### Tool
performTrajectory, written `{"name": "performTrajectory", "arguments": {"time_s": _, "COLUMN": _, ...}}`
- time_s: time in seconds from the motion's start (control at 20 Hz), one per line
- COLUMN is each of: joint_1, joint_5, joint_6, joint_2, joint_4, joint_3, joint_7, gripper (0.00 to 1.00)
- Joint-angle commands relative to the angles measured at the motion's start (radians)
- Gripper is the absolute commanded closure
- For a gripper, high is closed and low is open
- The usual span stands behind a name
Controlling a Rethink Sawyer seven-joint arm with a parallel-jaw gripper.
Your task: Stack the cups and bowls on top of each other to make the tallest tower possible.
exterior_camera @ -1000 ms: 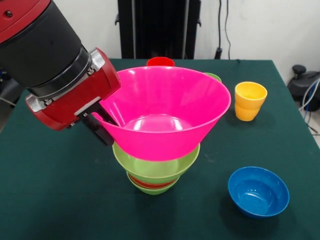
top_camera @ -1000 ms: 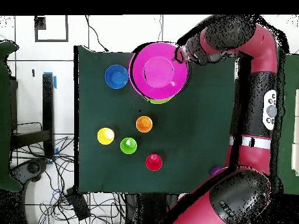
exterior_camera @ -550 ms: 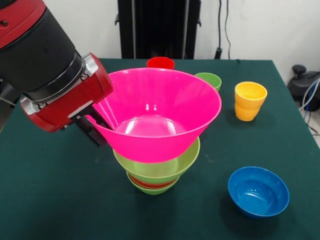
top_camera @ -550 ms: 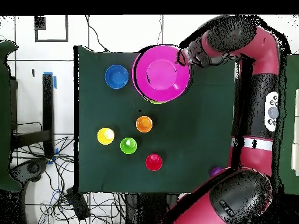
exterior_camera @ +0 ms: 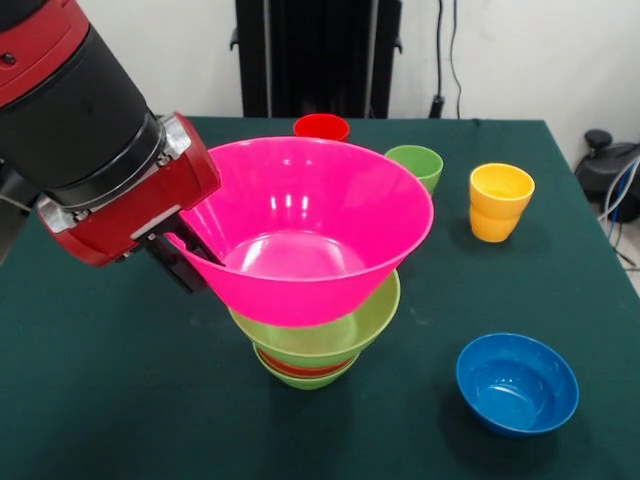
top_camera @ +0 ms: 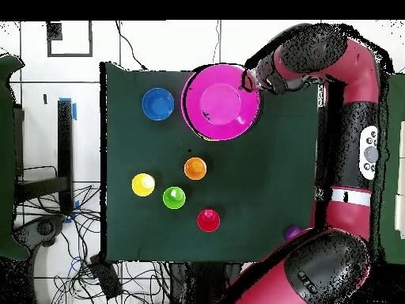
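Front view, done: I see the pink bowl (exterior_camera: 305,230) held tilted above the large green bowl (exterior_camera: 320,335), which nests on a red-orange bowl (exterior_camera: 300,367) and a small green bowl (exterior_camera: 305,380); three bowls make the tower.
Front view, gripper: my gripper (exterior_camera: 190,262) is clamped on the pink bowl's rim at its left side, one finger inside the wall, one outside.
Front view, left: the blue bowl (exterior_camera: 517,383), yellow cup (exterior_camera: 498,202), green cup (exterior_camera: 416,165) and red cup (exterior_camera: 321,127) stand apart on the table (exterior_camera: 120,400).
Front view, hidden: the pink bowl covers the orange cup.
Overhead view, position: the tower is at the table's top edge, with the blue bowl beside it.
Overhead view, left: the orange cup (top_camera: 194,168) stands loose near the others.
Overhead view, hidden: a purple cup (top_camera: 293,233) peeks past the arm; the lower bowls are covered.
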Motion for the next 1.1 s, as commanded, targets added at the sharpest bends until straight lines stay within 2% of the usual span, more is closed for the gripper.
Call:
{"name": "performTrajectory", "arguments": {"time_s": 0.05, "joint_1": 0.027, "joint_5": -0.022, "joint_6": 0.093, "joint_2": -0.029, "joint_4": 0.041, "joint_3": -0.081, "joint_7": -0.242, "gripper": 1.00}}
{"name": "performTrajectory", "arguments": {"time_s": 0.3, "joint_1": 0.037, "joint_5": -0.016, "joint_6": 0.117, "joint_2": -0.028, "joint_4": 0.027, "joint_3": -0.095, "joint_7": -0.224, "gripper": 1.00}}
{"name": "performTrajectory", "arguments": {"time_s": 0.65, "joint_1": 0.039, "joint_5": -0.003, "joint_6": 0.096, "joint_2": -0.033, "joint_4": 0.041, "joint_3": -0.104, "joint_7": -0.205, "gripper": 1.00}}
{"name": "performTrajectory", "arguments": {"time_s": 1.1, "joint_1": 0.037, "joint_5": 0.037, "joint_6": 0.081, "joint_2": -0.061, "joint_4": 0.104, "joint_3": -0.111, "joint_7": -0.131, "gripper": 1.00}}
